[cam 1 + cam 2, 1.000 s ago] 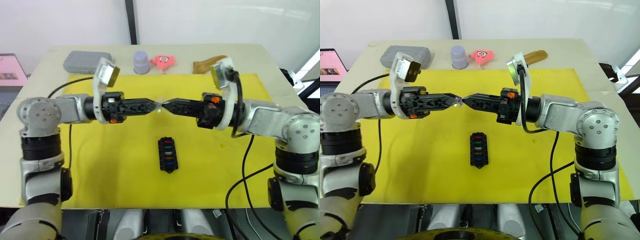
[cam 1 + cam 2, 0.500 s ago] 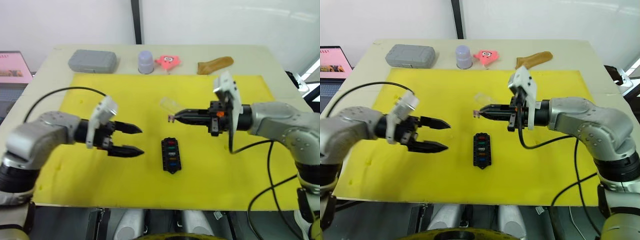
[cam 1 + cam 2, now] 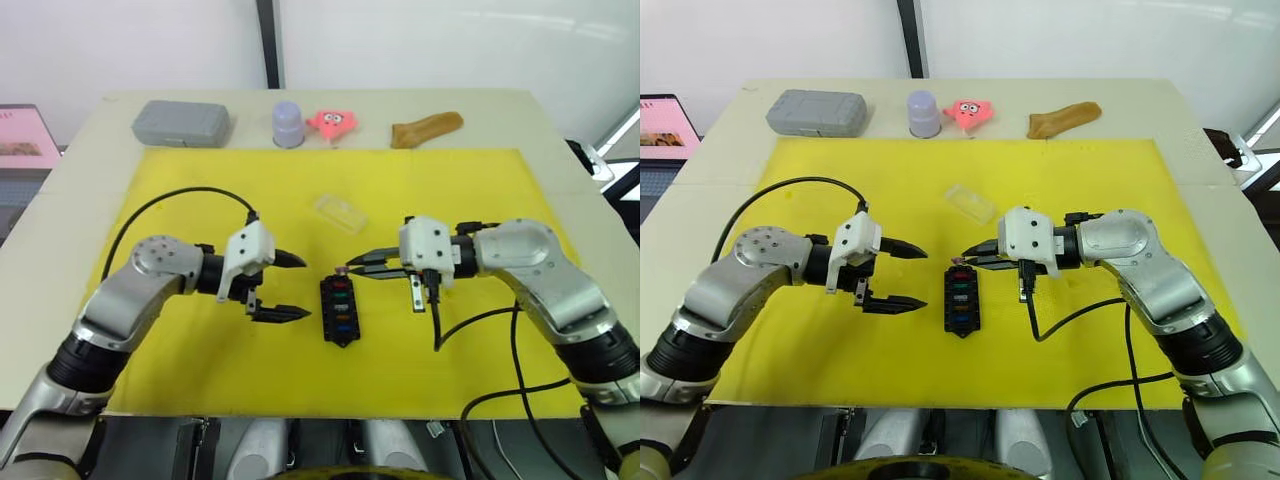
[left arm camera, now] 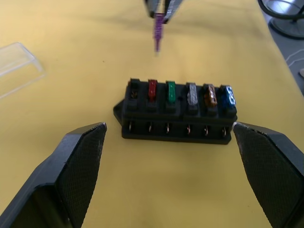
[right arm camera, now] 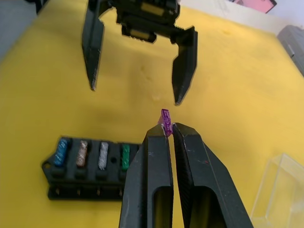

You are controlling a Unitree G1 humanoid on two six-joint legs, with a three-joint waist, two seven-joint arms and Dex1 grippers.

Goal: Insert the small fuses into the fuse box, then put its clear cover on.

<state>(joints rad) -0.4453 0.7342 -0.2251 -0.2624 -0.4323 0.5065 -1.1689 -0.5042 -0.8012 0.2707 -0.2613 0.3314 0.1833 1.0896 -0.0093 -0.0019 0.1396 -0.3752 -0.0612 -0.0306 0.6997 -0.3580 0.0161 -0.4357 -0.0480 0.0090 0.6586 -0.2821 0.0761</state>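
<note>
Right gripper (image 5: 167,129) pinches flat purple fuse (image 5: 165,117).

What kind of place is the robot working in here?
Likely a lab or test bench, not a workshop: a yellow mat on a plain table, odd props along the far edge such as a pink star toy, and a laptop to the side.

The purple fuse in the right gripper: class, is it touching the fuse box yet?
Apart. In the left wrist view the purple fuse, pinched by the right gripper, hangs with bare yellow mat between its tip and the fuse box.
</note>
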